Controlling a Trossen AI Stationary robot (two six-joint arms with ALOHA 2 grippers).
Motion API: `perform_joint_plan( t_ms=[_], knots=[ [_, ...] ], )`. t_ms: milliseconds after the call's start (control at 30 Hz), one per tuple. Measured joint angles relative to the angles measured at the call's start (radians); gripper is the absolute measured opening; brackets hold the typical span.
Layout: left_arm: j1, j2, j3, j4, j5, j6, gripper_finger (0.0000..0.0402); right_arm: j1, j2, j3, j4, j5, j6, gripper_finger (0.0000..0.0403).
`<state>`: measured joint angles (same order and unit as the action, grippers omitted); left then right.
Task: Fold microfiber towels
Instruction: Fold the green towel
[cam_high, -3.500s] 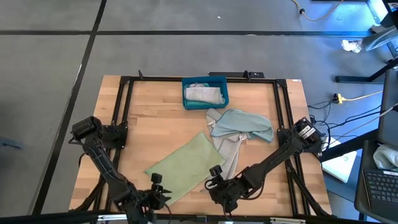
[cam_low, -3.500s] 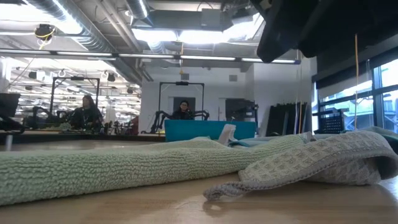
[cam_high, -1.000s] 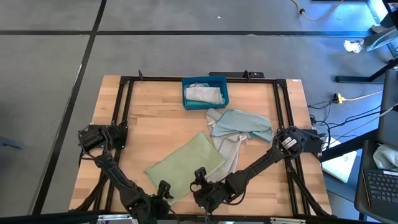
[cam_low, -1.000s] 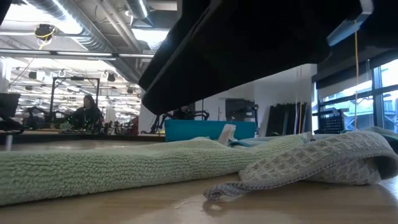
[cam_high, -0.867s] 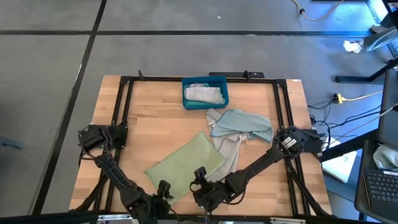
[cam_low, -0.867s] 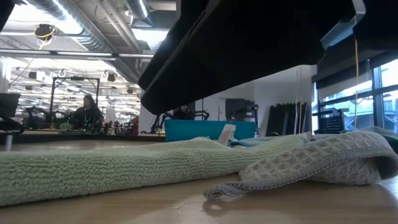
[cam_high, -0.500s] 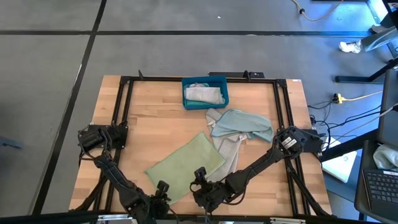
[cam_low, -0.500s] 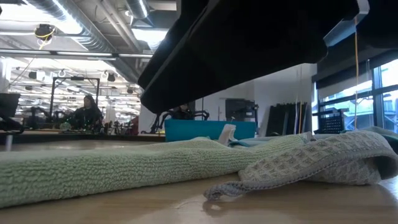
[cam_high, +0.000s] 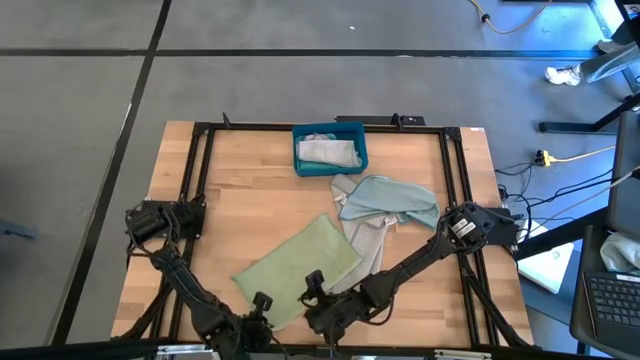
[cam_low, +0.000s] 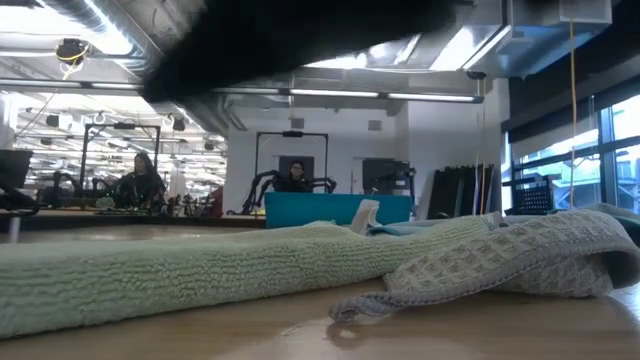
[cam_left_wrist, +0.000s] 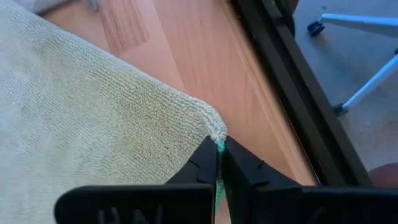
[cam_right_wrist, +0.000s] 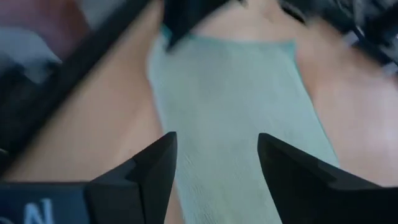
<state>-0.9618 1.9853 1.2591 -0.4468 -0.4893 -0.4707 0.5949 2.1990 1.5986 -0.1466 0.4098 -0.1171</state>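
Left arm reaches along the near left of the bench (cam_high: 230, 210). Left hand (cam_left_wrist: 219, 163) sits at the near edge, fingers pressed together and clamped on the near corner of the pale green towel (cam_high: 298, 262); a sliver of its stitched edge shows between the fingertips in the left wrist view.

Pale green towel lies flat and spread, set diagonally across the near middle of the bench, the pinched corner just inside the black frame rail (cam_left_wrist: 292, 93).

Right hand (cam_high: 318, 300) is low at the near edge, just right of the left hand, over the near side of the green towel. Its fingers stand apart, nothing between them; the right wrist view shows the green cloth stretched out under the gap.

Just right of the green towel a grey waffle-weave towel (cam_high: 368, 240) lies rumpled, its edge touching the green one. In the low view it shows as a crumpled ridge (cam_low: 500, 265) at the right, with the green towel (cam_low: 180, 275) a long low roll beside it.

A pale blue towel (cam_high: 390, 200) is heaped partly over the far end of the grey one, right of centre.

At the far middle a blue bin (cam_high: 330, 148) holds a grey cloth (cam_high: 328, 152), folded.

Beyond the bench in the low view, two people (cam_low: 140, 178) sit at distant workstations.
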Motion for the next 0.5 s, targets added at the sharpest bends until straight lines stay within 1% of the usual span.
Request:
perform_joint_plan(
  t_ms=[100,167,300,400,500],
  knots=[
    [0.007,-0.005,0.045,-0.086,-0.017,0.010,0.0004,-0.001,0.000,0.000,0.093,-0.081,-0.020,0.0226],
    [0.013,-0.005,0.085,-0.157,-0.037,0.011,0.0002,-0.001,-0.001,0.000,0.136,-0.104,-0.017,0.0226],
    [0.027,-0.006,0.144,-0.248,-0.076,0.012,0.0001,-0.002,0.008,0.000,0.195,-0.106,0.009,0.0226],
    [0.038,-0.006,0.175,-0.305,-0.115,0.014,0.0001,-0.002,0.040,0.000,0.257,-0.116,0.008,0.0226],
    [0.055,-0.006,0.201,-0.333,-0.130,0.013,0.0001,-0.002,0.062,0.000,0.298,-0.070,0.013,0.0226]
  ],
)
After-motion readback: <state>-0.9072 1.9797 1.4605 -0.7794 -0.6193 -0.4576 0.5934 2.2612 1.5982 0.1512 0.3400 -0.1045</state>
